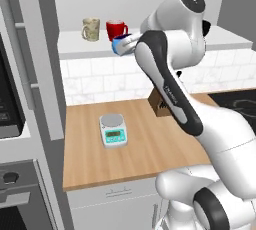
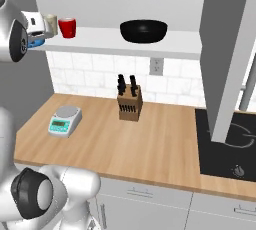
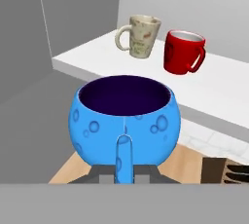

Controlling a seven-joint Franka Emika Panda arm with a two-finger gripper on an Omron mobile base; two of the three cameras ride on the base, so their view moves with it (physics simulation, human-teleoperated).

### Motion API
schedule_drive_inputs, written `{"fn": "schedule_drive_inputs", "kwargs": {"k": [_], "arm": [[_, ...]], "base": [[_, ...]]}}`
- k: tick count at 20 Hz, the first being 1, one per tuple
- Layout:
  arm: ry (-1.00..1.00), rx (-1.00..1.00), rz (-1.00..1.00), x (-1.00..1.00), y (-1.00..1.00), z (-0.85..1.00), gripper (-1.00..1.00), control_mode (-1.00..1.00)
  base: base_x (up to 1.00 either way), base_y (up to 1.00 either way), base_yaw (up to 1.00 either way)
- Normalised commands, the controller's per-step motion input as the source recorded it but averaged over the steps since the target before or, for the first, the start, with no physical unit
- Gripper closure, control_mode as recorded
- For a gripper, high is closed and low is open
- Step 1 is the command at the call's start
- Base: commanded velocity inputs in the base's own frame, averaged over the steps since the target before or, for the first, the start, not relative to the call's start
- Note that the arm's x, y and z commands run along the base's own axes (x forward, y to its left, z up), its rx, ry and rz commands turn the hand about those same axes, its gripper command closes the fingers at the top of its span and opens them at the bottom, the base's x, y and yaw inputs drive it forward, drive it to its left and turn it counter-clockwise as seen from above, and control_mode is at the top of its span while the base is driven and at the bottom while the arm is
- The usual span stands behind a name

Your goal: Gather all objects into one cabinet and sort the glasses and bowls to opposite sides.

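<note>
My gripper (image 3: 124, 157) is shut on the small blue mug (image 3: 125, 121), with one finger up its outer wall. The mug (image 1: 121, 44) hangs upright in the air just before the front edge of the long white shelf (image 1: 80, 48), near its left end. Behind it on the shelf stand the beige patterned mug (image 3: 141, 35) and, to its right, the red mug (image 3: 182, 51), close together. From the right base view, the blue mug (image 2: 34, 42) sits left of both mugs (image 2: 67, 27). Further right on the shelf (image 2: 110, 41) rests the wide black bowl (image 2: 143, 30).
Below the shelf a wooden counter (image 1: 145, 139) carries a small kitchen scale (image 1: 113, 129) and a knife block (image 2: 129, 100). A black cooktop (image 2: 230, 144) lies at the right, a tall grey cabinet side (image 1: 47, 74) and an oven (image 1: 15, 189) at the left.
</note>
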Motion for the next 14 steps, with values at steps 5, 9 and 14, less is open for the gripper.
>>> {"fn": "schedule_drive_inputs", "kwargs": {"k": [5, 9, 14], "arm": [[0.03, 0.0, 0.0, 0.35, 0.15, 0.0, 1.0, -1.0], [0.01, 0.0, 0.0, 0.35, 0.13, -0.1, 1.0, -1.0], [0.0, 0.0, 0.0, 0.33, 0.09, -0.19, 1.0, -1.0]], "base": [[0.0, 0.0, 0.0], [0.0, 0.0, 0.0], [0.0, 0.0, 0.0]]}}
